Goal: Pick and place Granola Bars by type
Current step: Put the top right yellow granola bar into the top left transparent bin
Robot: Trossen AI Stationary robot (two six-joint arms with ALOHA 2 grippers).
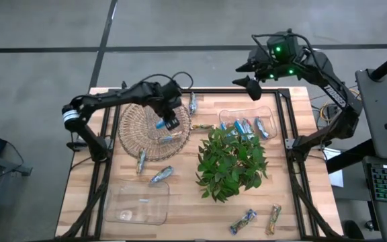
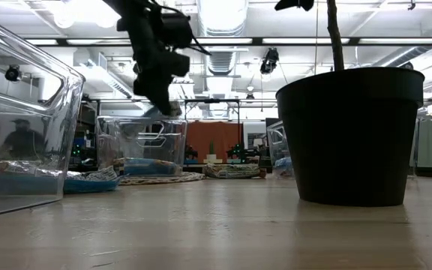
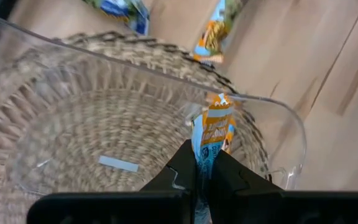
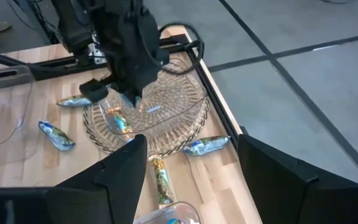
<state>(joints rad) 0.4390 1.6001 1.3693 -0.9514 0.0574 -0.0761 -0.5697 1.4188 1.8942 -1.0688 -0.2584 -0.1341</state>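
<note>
My left gripper hangs over a clear bin that sits on a round woven mat at the table's far left, and it is shut on a blue-and-orange granola bar. A second bar lies inside that bin. More bars lie flat on the table: one beyond the bin, two on its near side, and two by the near right edge. My right gripper is open and raised over the far edge. My left gripper pinches the bar between its two fingers at one end of the wrapper, coming from above and pointing down. The bar is lifted clear and extends past the fingertips over the bin, crosswise to the fingers.
A green leafy plant in a black pot stands mid-table. A clear bin at the far right holds several blue bars. Another clear bin sits at the near left. A black frame rail borders the table.
</note>
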